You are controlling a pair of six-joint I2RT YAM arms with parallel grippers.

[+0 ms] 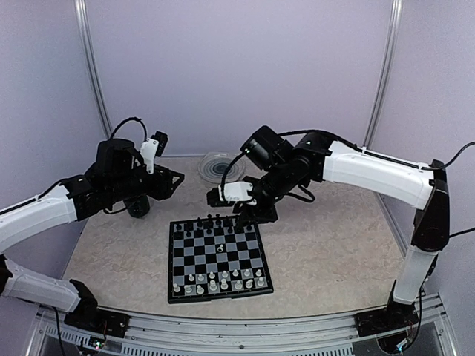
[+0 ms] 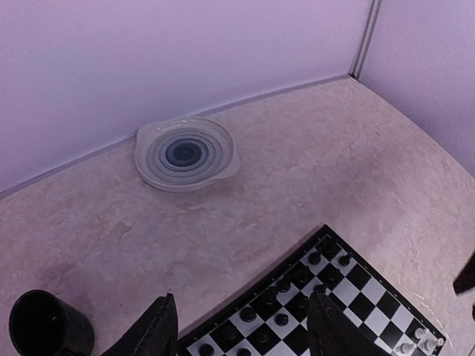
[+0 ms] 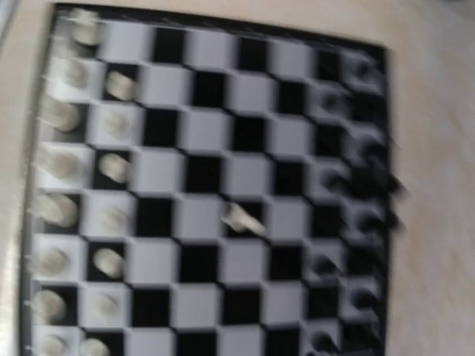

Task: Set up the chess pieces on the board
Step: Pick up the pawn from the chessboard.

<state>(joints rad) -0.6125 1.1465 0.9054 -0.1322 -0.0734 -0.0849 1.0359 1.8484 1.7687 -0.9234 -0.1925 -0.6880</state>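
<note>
black-and-white, the board (image 1: 217,259) lies on the worktop (image 1: 334,245), black pieces (image 1: 209,222) on its far rows, cream pieces (image 1: 215,284) on the near rows, one lone cream piece (image 1: 220,247) midway; the right gripper (image 1: 256,213) hangs over the far edge, its opening too dark to tell. left wrist: the left gripper (image 2: 241,297) stands part open, holding nothing, beside a cut-off black cup (image 2: 44,326) whose inside is unreadable, a clear ridged plate (image 2: 185,153) beyond. right wrist: only the blurred board.

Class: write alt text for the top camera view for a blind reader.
A small chessboard lies on a table, white pieces in its near rows, black pieces at its far edge, one white piece alone mid-board. The right gripper hangs over the far edge; the left gripper is off the board, near a black cup.
</note>
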